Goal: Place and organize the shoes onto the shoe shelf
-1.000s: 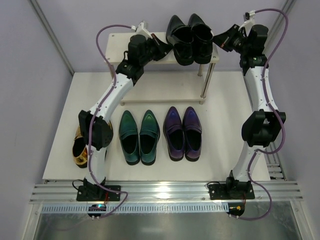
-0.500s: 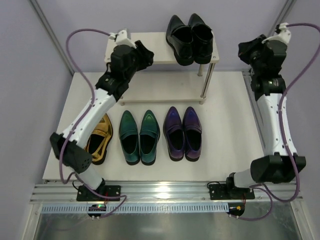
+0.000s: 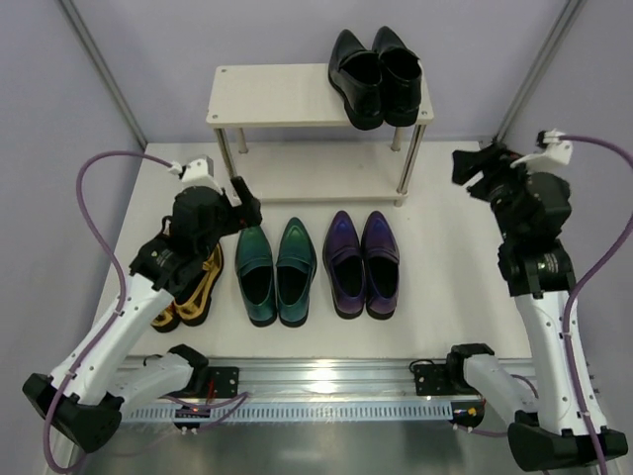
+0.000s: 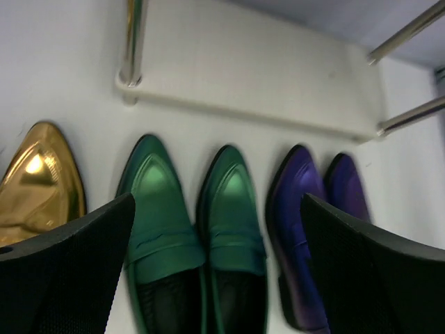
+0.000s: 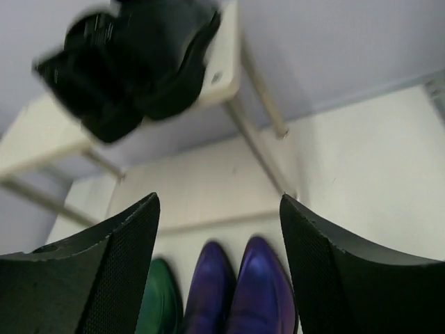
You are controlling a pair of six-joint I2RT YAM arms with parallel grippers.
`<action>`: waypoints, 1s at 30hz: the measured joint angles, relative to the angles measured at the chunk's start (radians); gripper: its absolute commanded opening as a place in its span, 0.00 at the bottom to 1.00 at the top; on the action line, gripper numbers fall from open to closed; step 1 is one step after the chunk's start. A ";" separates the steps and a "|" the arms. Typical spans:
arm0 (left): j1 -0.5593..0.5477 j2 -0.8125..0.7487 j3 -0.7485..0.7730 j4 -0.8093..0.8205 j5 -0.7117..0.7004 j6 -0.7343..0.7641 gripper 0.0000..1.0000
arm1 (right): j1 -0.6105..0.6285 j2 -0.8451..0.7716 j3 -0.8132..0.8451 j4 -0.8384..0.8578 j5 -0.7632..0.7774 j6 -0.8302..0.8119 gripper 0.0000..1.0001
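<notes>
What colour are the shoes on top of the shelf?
Glossy black pointed-toe loafers, clearest in top external view.

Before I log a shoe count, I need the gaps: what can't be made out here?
- Gold shoes: top view, mostly under the left arm; left wrist shows one toe.
- Black shoes: right wrist, blurred.
- Purple shoes: right wrist, cut off by bottom edge.

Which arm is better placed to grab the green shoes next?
Probably left: the open left tool hovers by the toes of the green pair; the right tool hangs farther off, beyond the purple pair.
</notes>
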 measured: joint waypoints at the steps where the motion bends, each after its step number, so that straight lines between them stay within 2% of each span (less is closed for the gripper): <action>1: -0.002 -0.008 -0.027 -0.045 -0.002 0.012 1.00 | 0.050 -0.024 -0.041 -0.024 -0.003 -0.012 0.73; 4: -0.005 -0.009 -0.055 -0.175 -0.020 0.040 1.00 | 0.249 -0.103 -0.163 -0.087 -0.001 -0.047 0.76; 6: -0.005 -0.009 -0.051 -0.248 -0.071 0.052 1.00 | 0.333 -0.146 -0.215 -0.124 0.003 -0.059 0.76; 11: 0.016 0.063 0.043 -0.444 -0.282 0.082 1.00 | 0.430 -0.235 -0.352 -0.156 0.014 -0.060 0.76; 14: 0.081 0.130 0.103 -0.520 -0.306 0.097 1.00 | 0.466 -0.249 -0.405 -0.170 0.009 -0.053 0.76; 17: 0.233 0.175 0.109 -0.555 -0.236 0.135 1.00 | 0.510 -0.244 -0.428 -0.170 -0.011 -0.051 0.76; 21: 0.407 0.162 0.039 -0.547 -0.100 0.215 1.00 | 0.544 -0.236 -0.454 -0.163 -0.059 -0.048 0.76; 25: 0.457 0.165 -0.032 -0.541 0.023 0.302 1.00 | 0.554 -0.251 -0.475 -0.145 -0.109 -0.036 0.77; 30: 0.491 0.282 -0.067 -0.506 0.116 0.363 1.00 | 0.555 -0.319 -0.512 -0.137 -0.140 -0.032 0.77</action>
